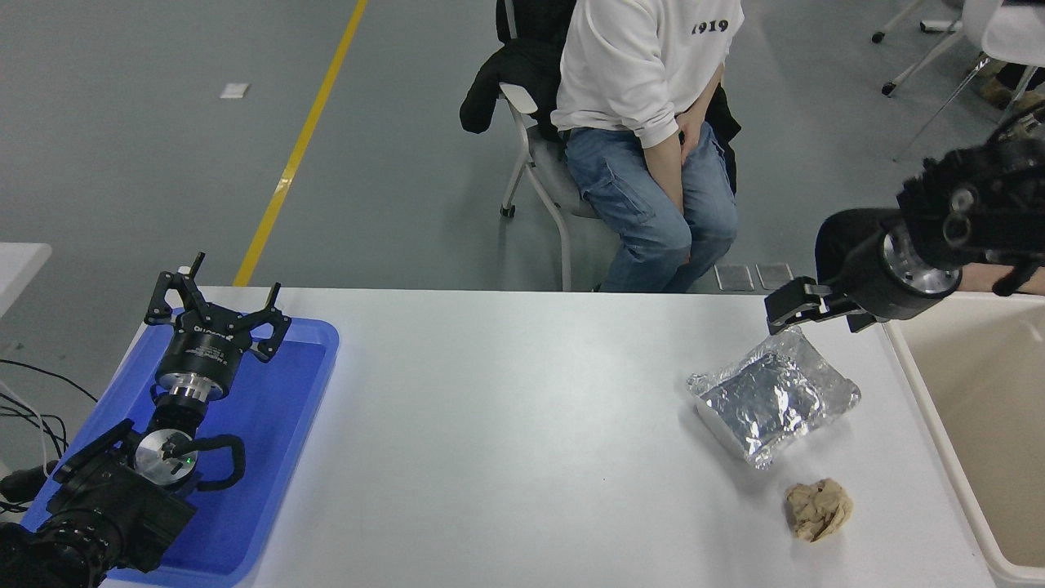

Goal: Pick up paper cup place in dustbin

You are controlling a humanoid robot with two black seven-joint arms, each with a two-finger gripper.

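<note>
1. The large cream-beige rectangular plastic dustbin (914, 384) stands at the white table's (506, 425) right edge.
2. The silver foil-wrapped tray (771, 404) lies left of it, with the crumpled tan paper ball (819, 509) nearer the camera.
3. The flat blue plastic tray (277, 408) lies at the table's left end, under the left gripper (214, 314).
4. The right gripper (804, 306) hangs over the table's far right.

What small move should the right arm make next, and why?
Probably move on over the foil tray to pick it up. No paper cup shows on the table, only the foil tray and the crumpled paper ball. The right gripper hangs beside the dustbin, and no cup is seen at it.
</note>
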